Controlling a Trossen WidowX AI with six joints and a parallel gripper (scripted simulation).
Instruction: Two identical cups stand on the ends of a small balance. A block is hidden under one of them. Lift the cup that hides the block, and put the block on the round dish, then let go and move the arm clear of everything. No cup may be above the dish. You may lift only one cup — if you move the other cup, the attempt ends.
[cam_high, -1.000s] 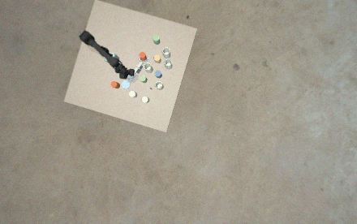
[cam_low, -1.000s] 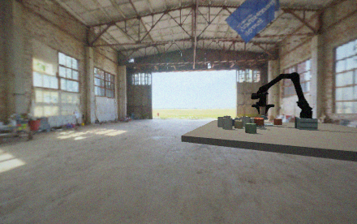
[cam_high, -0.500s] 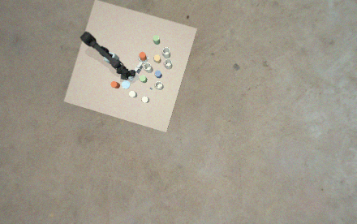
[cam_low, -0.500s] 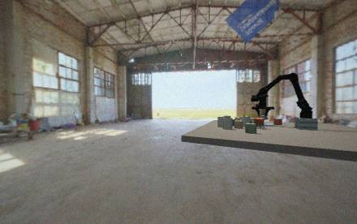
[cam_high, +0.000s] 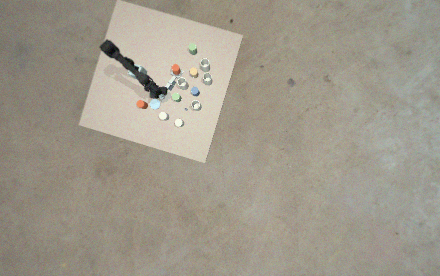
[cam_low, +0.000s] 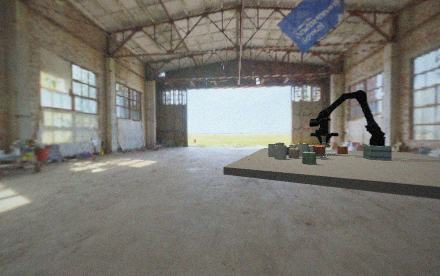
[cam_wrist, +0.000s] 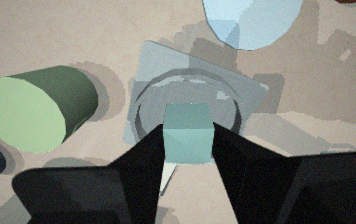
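Observation:
My gripper (cam_high: 162, 96) (cam_low: 324, 141) (cam_wrist: 186, 128) points down, its fingers shut on a teal block (cam_wrist: 188, 145), one against each side. The block is at the near end of the balance (cam_high: 171, 82) (cam_wrist: 159, 59), over its ringed plate; whether it still touches the plate cannot be told. No cup covers it. One orange-red cup (cam_high: 175, 69) (cam_low: 318, 149) stands on the balance's other end. A matching orange-red cup (cam_high: 142, 104) (cam_low: 342, 150) stands on the table, off the balance. A light blue round piece (cam_high: 155, 104) (cam_wrist: 255, 22), apparently the dish, lies beside the near end with nothing above it.
A green cylinder (cam_high: 176, 97) (cam_wrist: 35, 115) stands close beside the balance's near end. A grey hollow cup (cam_high: 182, 83) and a blue cylinder (cam_high: 195, 91) stand further along. Two ivory round pieces (cam_high: 163, 116) (cam_high: 179, 122) lie beyond the dish. A teal box (cam_low: 377, 152) is at the arm's base.

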